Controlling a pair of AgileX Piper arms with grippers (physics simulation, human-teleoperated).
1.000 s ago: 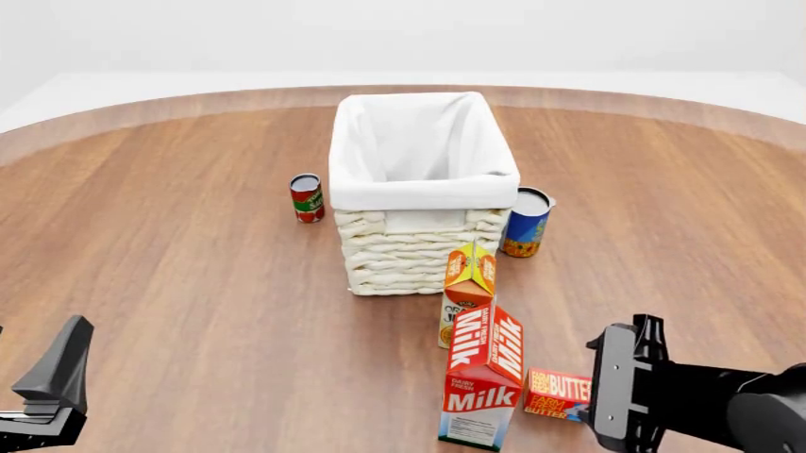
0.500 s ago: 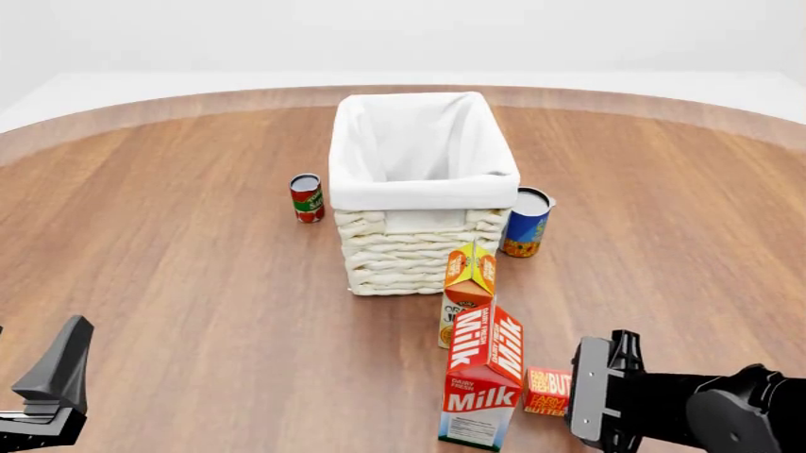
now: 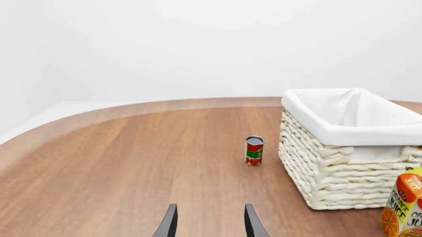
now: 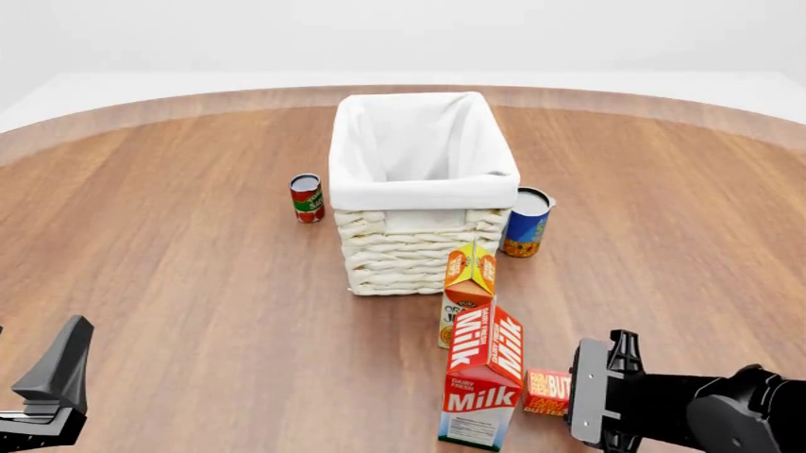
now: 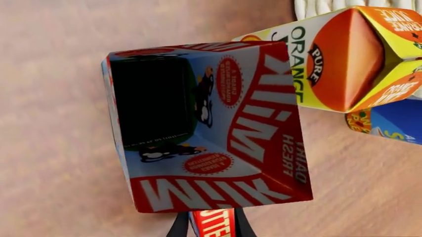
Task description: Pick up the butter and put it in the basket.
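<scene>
1. Left claw (image 4: 51, 396) sits idle, well to the left of the milk carton (image 4: 484, 377), in the same spot as a second ago; the left wrist view shows its fingers spread with nothing between them.
2. The milk carton stands upright on the counter (image 4: 189, 283), unmoved, the orange juice carton (image 4: 467, 293) just behind it and the basket (image 4: 422, 189) beyond that.
3. Here's the change: the right claw (image 4: 592, 394) has slid in toward the milk carton and now covers half the butter (image 4: 546, 392), which lies flat on the counter just right of the carton's base.
4. In the right wrist view the butter's end sits between the finger tips (image 5: 179, 228), jaws close along both sides. Clamped or merely straddling? I cannot tell.
5. My read: the reach is done, and the squeeze and lift come next. With the milk carton so close, a sloppy lift could tip it.
</scene>
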